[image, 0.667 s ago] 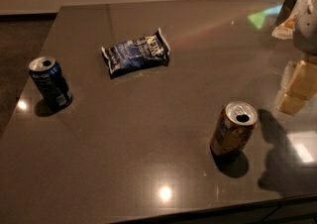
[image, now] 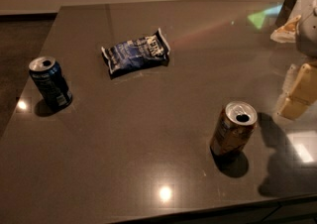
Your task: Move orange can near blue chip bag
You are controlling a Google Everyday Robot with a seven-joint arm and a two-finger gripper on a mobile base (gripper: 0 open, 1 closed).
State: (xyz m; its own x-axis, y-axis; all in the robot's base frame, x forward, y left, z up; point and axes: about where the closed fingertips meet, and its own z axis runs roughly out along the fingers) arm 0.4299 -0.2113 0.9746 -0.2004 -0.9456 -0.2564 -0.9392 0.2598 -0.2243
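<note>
Orange can (image: 233, 129) upright at the right front of the counter (image: 148, 134), well apart from the blue chip bag (image: 136, 52).
The end effector (image: 296, 96) hangs near the can at the right edge, fully open. A dark blue can (image: 49, 83) stands far left. Both cans' tops are open, their contents hidden.

Gripper (image: 298, 94) at right edge: pale cream-yellow, blocky segments. Arm (image: 308, 32) above it: rounded white-grey shell with tan pointed piece on side.
</note>
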